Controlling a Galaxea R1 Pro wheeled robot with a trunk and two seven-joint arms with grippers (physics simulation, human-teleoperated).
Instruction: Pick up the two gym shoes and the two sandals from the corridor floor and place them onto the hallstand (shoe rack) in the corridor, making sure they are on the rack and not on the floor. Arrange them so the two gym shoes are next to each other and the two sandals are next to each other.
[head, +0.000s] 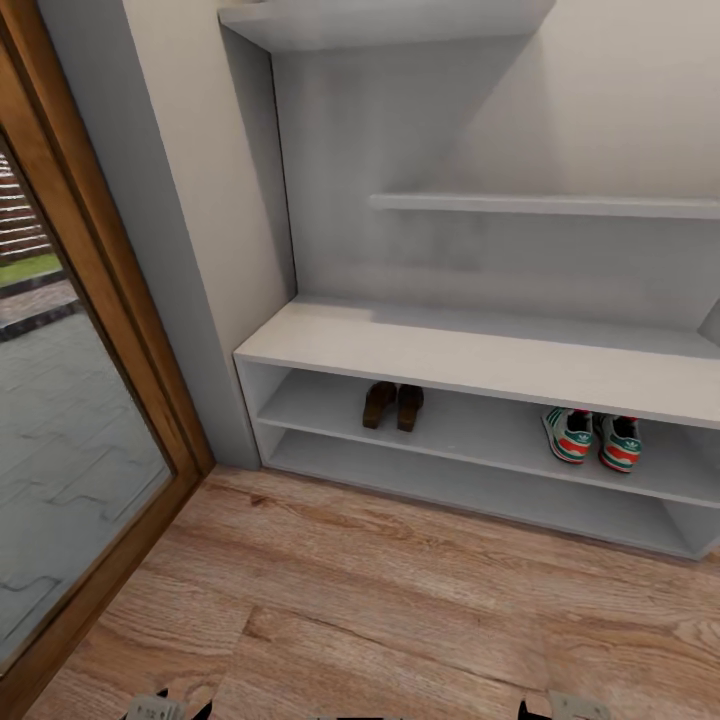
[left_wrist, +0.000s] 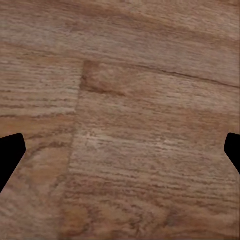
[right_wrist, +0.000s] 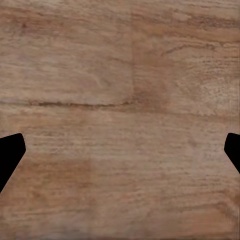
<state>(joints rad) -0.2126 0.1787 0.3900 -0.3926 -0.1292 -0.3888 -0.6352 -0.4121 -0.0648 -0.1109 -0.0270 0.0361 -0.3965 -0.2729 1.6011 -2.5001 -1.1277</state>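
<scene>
Both grippers are spread wide and grasp nothing: in each wrist view the dark fingertips sit at opposite edges with bare floor between them. Left gripper (left_wrist: 120, 150) and right gripper (right_wrist: 120, 150) point straight down at the floor (head: 400, 600), well clear of the hallstand; in the head view their tips show at the lower edge, left (head: 165, 708) and right (head: 565, 708). This lowered, empty posture suits arms with no object left to carry.

Outward from the arms, the planks in front of the hallstand (head: 480, 360) carry no footwear in these views. Sandals (head: 393, 405) stand on the upper open shelf toward its left end, side by side and touching or nearly so, heels outward. Gym shoes (head: 592, 437) stand on the same shelf toward the right, also side by side, red-orange heel patches facing out. Pairs are well apart from each other, so each reads as a separate group. Heels-out placement is consistent with shoes pushed in toe first from the front. Bench top and lower shelf are bare.

Judgement: all four items rest on the rack in matched pairs; the task appears complete.
</scene>
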